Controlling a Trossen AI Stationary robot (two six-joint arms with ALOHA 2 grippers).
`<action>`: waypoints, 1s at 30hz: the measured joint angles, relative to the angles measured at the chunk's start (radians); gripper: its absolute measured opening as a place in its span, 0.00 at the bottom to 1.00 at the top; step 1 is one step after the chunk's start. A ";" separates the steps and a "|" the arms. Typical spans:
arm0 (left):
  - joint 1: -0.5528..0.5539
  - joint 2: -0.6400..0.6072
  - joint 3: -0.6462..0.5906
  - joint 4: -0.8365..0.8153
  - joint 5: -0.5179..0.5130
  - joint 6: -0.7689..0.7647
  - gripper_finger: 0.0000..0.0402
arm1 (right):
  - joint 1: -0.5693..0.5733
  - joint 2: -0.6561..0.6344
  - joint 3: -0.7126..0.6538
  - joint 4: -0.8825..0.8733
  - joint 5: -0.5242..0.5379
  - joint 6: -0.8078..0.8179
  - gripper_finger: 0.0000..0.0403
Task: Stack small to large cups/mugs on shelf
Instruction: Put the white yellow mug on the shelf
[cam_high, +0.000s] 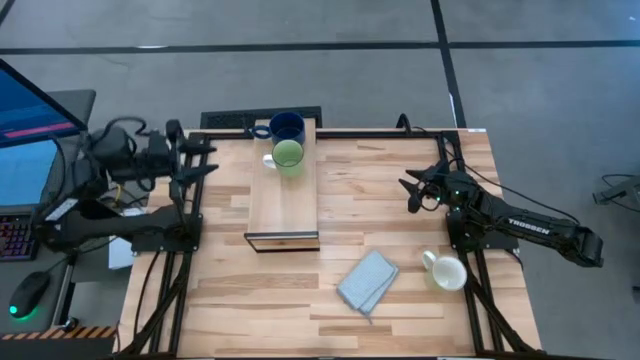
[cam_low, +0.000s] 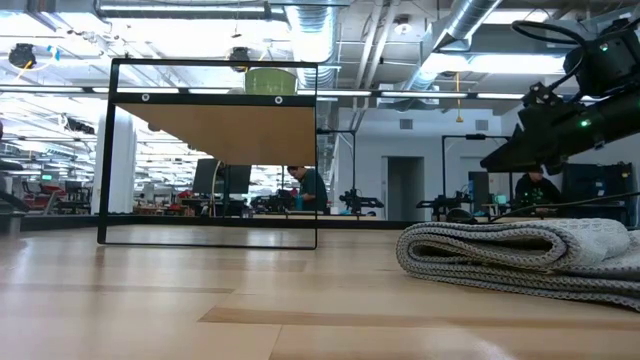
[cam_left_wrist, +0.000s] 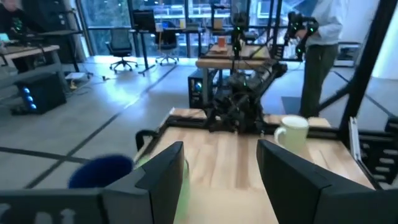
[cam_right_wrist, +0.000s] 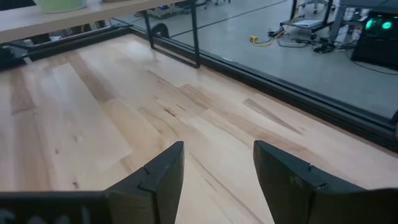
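The light-wood shelf (cam_high: 283, 195) lies on the table, its dark opening toward the near edge. The dark blue mug (cam_high: 287, 126) stands on the shelf top's far end. The light green mug (cam_high: 287, 156) stands upright just in front of it, and also shows in the low view (cam_low: 270, 80). The white mug (cam_high: 446, 272) stands upright on the table near the right edge, with the folded cloth to its left. My left gripper (cam_high: 210, 159) hovers open to the left of the shelf's far end. My right gripper (cam_high: 408, 194) hovers open over the table right of the shelf, farther back than the white mug.
A folded grey-blue cloth (cam_high: 367, 281) lies near the front edge between the shelf and the white mug. Bare tabletop (cam_high: 375, 190) stretches between the shelf and my right gripper. A keyboard and mouse sit off the table's left side. People stand in the room beyond.
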 joint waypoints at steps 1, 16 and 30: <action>0.000 -0.036 -0.044 0.009 0.006 -0.001 0.48 | 0.000 0.000 0.000 0.000 -0.009 0.001 0.54; 0.000 -0.507 -0.595 0.164 0.020 -0.074 0.48 | 0.035 -0.001 0.036 0.069 -0.198 0.077 0.54; -0.001 -0.502 -0.634 0.146 0.007 -0.097 0.48 | 0.237 0.001 0.472 -0.404 -0.204 0.159 0.54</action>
